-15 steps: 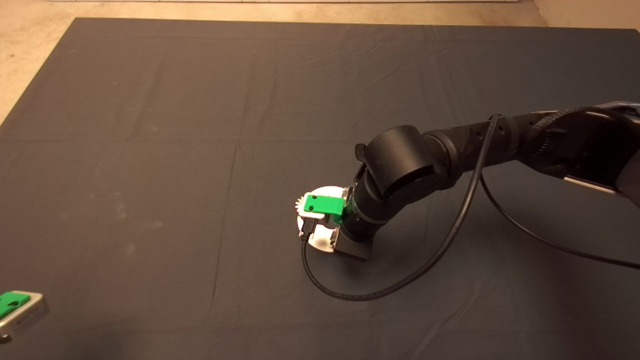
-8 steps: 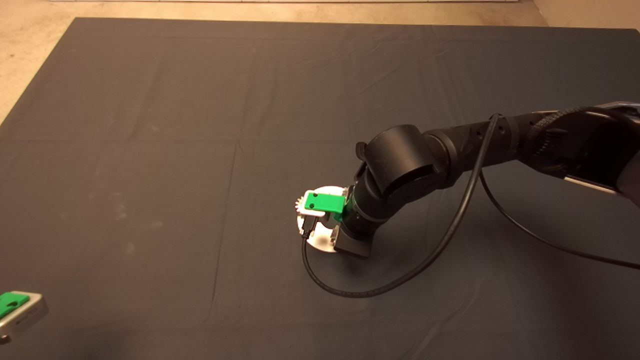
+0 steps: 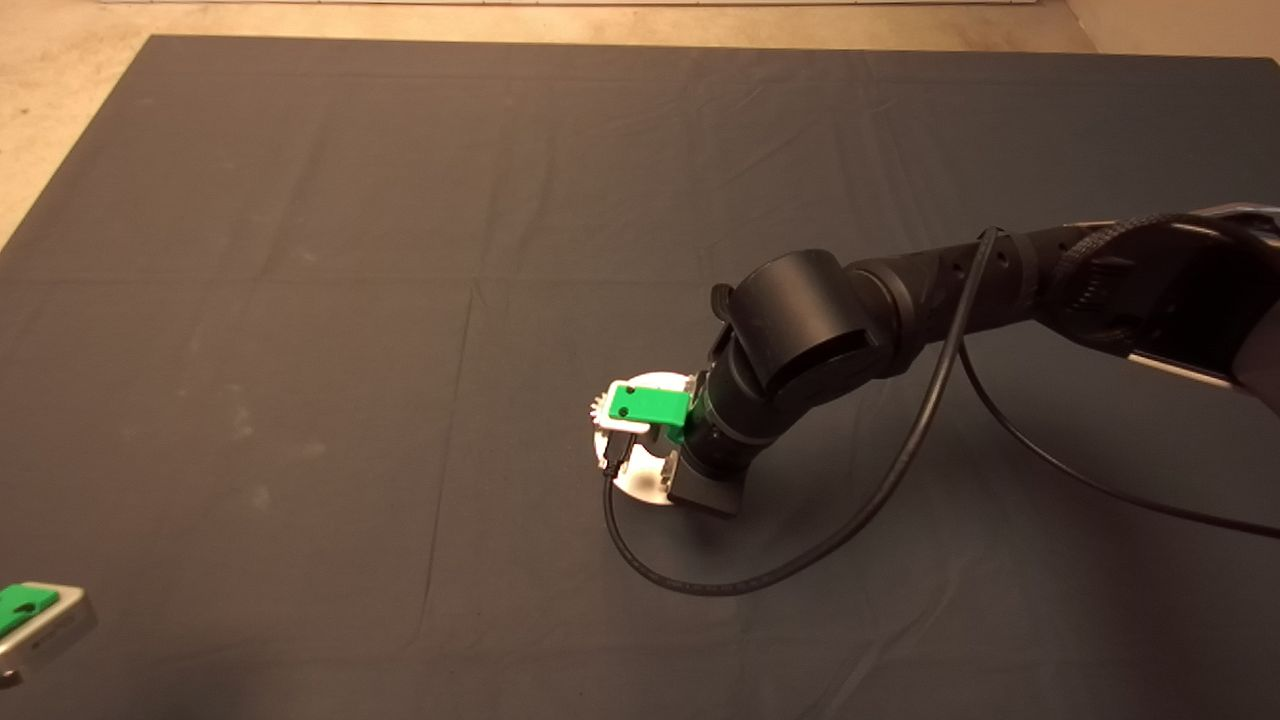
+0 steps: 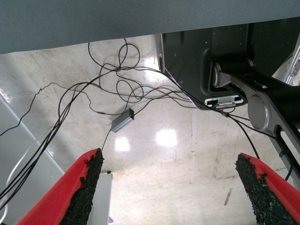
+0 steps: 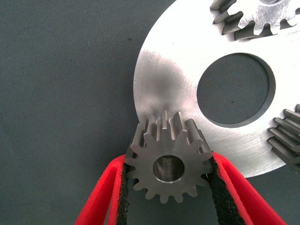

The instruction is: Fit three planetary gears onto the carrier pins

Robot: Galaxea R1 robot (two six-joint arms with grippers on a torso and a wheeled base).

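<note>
From above, the right arm reaches in from the right edge over the dark mat point(image 3: 300, 250) on the table, and the right gripper point(image 3: 645, 415) hangs directly over the white disc point(image 3: 640, 484), just right of the mat's middle and toward the near side. The gripper and wrist cover most of the disc; a few gear teeth poke out at its left rim. A black cable point(image 3: 800, 560) loops on the mat near the disc. The left gripper point(image 3: 25, 610) waits at the lower left edge.

The left wrist view shows that gripper's red fingers point(image 4: 70, 197) spread wide with nothing between them, and beyond them a pale floor with tangled cables.

In the right wrist view, the right gripper point(image 5: 168, 197) is clamped on a gear point(image 5: 168, 161), one pad pressed to each side. The gear sits at the disc's point(image 5: 173, 79) rim, no pin end showing in its centre hole. Two other gears point(image 5: 255, 16) point(image 5: 288, 138) lie on the disc, around its large centre hole, apart from the gripper.
</note>
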